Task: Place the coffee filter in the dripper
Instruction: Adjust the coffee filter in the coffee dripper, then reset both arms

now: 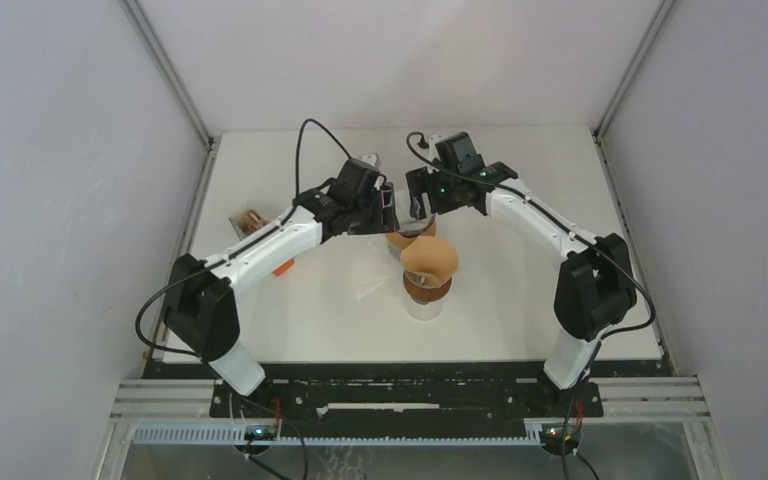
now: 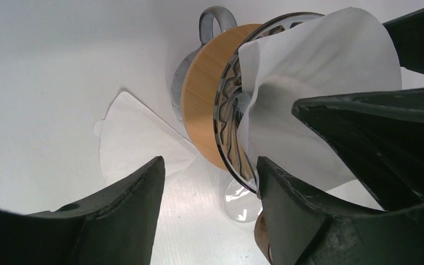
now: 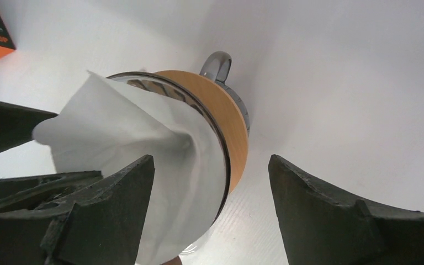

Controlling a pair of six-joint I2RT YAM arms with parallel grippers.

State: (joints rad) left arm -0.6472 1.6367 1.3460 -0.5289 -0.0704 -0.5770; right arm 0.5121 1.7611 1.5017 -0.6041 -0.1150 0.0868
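Left jaws gape apart, gripping nothing, and right jaws likewise spread wide. Just beyond them, the white coffee filter (image 2: pixel 314 83) sits crumpled and half-folded in the dripper (image 2: pixel 204 99), its upper edge sticking well out past the glass rim. Nearer the front and to the left, a second filter (image 2: pixel 132 138) lies flat on the counter (image 2: pixel 44 83).

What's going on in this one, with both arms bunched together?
The left arm and right arm meet over the dripper. A white coffee filter sits in it, rumpled and sticking out past the rim. Both sets of jaws stand open, gripping nothing. A spare filter lies flat on the table beside it.
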